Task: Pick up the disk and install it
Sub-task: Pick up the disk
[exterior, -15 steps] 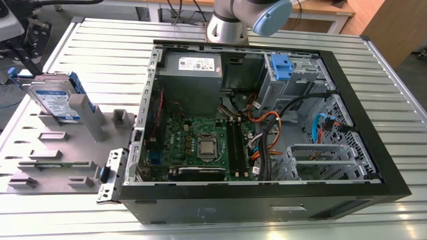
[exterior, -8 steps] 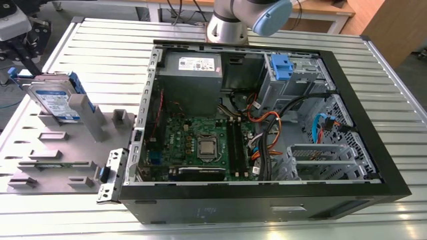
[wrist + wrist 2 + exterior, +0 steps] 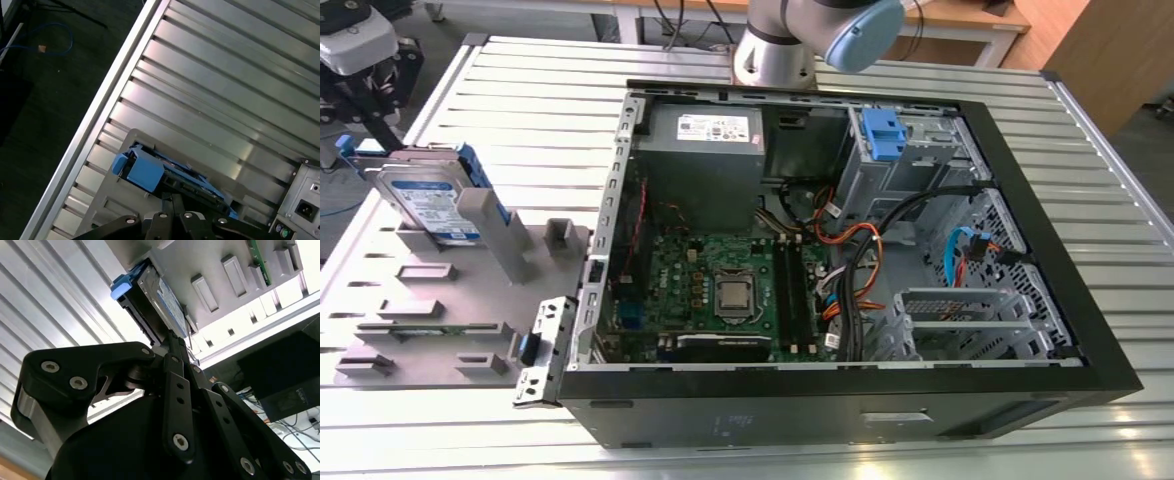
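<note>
The disk (image 3: 434, 200), silver-grey with a white-and-blue label and a blue bracket, stands on edge in a slot of the grey fixture tray (image 3: 440, 300) at the exterior view's left. My gripper (image 3: 371, 110) hangs just behind and above it, at the table's far left corner. In the second wrist view the fingertips (image 3: 173, 337) lie pressed together close to the disk (image 3: 157, 302) and its blue bracket end (image 3: 122, 287). In the first wrist view the shut gripper (image 3: 171, 200) sits right beside the disk (image 3: 145, 170). Nothing is between the fingers.
An open black computer case (image 3: 854, 410) lies on the slatted metal table (image 3: 534, 90). It holds a motherboard (image 3: 720, 285), a grey power supply (image 3: 707, 140), cables and a drive cage with a blue tab (image 3: 881, 135). The arm's base (image 3: 787, 40) stands behind the case.
</note>
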{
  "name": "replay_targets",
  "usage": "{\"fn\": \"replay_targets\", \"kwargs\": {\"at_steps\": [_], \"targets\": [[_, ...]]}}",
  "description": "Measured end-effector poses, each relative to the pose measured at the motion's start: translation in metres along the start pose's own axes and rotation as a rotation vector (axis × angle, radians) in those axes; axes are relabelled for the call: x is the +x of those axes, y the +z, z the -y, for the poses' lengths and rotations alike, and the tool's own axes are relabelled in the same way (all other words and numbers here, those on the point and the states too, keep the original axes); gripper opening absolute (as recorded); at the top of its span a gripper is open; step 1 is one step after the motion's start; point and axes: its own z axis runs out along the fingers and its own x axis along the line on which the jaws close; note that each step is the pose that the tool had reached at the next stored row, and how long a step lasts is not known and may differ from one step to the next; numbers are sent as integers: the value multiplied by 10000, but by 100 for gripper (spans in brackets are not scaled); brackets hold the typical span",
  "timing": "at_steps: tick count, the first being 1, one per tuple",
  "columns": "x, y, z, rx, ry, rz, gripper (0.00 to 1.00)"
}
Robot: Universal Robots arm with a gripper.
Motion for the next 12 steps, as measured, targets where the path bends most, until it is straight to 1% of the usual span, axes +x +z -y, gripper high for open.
{"fn": "replay_targets", "kwargs": {"at_steps": [12], "targets": [[0, 3, 0, -31, -2165, -86, 11]]}}
